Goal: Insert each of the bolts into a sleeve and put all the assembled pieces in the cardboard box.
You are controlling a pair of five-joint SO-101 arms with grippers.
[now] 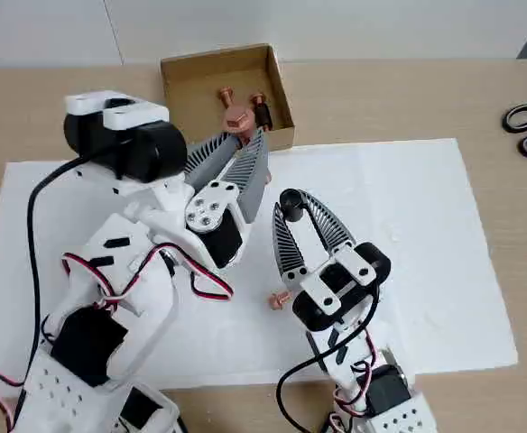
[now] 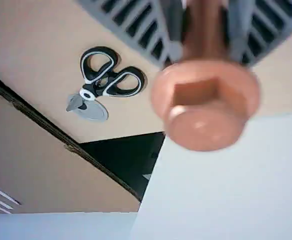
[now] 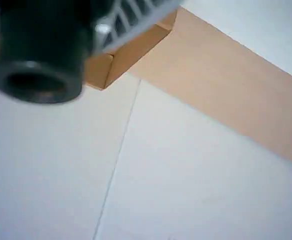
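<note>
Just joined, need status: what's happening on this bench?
Left gripper is shut on a copper-coloured metal bolt by the open brown cardboard box. Right gripper holds a black cylindrical sleeve over the white paper sheet. Another copper bolt lies loose on the paper; copper and black parts lie in the box.

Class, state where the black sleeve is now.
In the high view the black sleeve sits in the right hand over the white paper, right of the left hand holding a bolt.

Left tool [image 1: 244,131] crowds cardboard box [image 1: 214,54] wall; narrow gap beside right tool [image 1: 291,206]
</note>
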